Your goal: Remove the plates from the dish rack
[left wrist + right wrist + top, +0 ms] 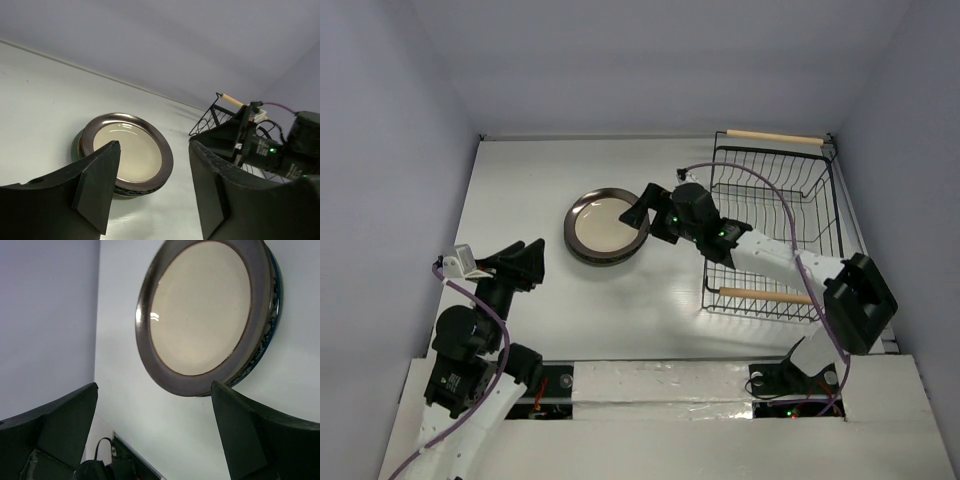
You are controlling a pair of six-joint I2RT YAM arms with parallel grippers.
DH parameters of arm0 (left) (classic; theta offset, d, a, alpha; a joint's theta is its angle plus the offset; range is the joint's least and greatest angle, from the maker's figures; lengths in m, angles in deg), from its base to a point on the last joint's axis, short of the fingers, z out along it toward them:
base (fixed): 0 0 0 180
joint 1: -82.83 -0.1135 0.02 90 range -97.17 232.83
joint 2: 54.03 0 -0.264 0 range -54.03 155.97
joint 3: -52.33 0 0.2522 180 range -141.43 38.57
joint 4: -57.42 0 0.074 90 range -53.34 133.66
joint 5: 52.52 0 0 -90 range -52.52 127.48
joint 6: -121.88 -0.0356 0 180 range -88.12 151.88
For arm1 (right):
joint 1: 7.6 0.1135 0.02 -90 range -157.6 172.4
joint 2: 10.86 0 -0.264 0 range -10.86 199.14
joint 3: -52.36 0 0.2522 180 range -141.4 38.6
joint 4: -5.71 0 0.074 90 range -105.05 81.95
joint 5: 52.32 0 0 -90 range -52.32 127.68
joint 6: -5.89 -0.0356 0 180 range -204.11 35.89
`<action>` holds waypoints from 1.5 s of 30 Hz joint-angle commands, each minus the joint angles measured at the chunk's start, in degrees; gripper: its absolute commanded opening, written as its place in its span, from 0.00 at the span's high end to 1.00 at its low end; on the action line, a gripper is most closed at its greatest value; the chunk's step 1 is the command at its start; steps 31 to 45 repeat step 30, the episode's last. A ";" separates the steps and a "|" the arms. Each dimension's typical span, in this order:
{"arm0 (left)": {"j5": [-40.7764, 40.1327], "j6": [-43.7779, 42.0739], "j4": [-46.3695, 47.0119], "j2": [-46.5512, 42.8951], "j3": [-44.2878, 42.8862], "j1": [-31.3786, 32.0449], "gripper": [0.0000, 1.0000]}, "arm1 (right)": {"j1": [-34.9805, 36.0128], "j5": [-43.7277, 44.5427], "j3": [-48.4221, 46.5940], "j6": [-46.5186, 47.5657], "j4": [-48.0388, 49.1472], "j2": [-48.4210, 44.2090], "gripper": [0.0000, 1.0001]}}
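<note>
We find the stack of plates (607, 224) lying flat on the white table (520, 190), left of the dish rack (790, 215) and clear of it. The dark-brown-rimmed plate (137, 150) with its cream centre is on top, face up. Beneath it, the right wrist view shows a rim with a blue pattern (272, 305), and the left wrist view shows a greenish edge (76, 145) at the stack's far left. We cannot tell how many plates lie under the top one. The rack stands at the right side of the table, with one wooden handle (775, 137) along its far edge and the other (765, 295) along its near edge. The right arm reaches over the rack toward the stack. The right gripper (640, 212) is just beside the stack's right rim. Its fingers (65, 420) are spread wide with nothing between them, and the top plate fills the space ahead of them. One fingertip sits close to the rim, but we cannot tell whether it touches. The left gripper (532, 262) is near the table's left side, apart from the stack and pointing toward it. Its jaws are also wide apart and hold nothing, and the plates show in the gap between them in its wrist view, with the right gripper off to the right. A purple cable (750, 172) arcs over the rack from the right wrist.
</note>
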 commanded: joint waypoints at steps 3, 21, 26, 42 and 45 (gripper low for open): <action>0.30 -0.16 1.20 0.86 -1.49 0.36 0.40 | 1.10 1.91 -3.20 3.56 -4.24 -4.23 0.00; 0.30 -1.13 1.82 1.57 -1.58 0.36 0.07 | 3.21 23.43 18.14 18.15 0.24 -59.19 0.54; 0.30 -1.13 2.08 2.09 -1.31 0.36 0.06 | 3.21 27.66 21.76 18.07 -3.20 -67.25 1.00; 0.30 -1.04 1.91 2.70 -1.31 0.36 0.06 | 3.21 27.58 20.45 18.24 -6.71 -65.68 0.70; 0.30 -1.04 1.91 2.70 -1.31 0.36 0.06 | 3.21 27.58 20.45 18.24 -6.71 -65.68 0.70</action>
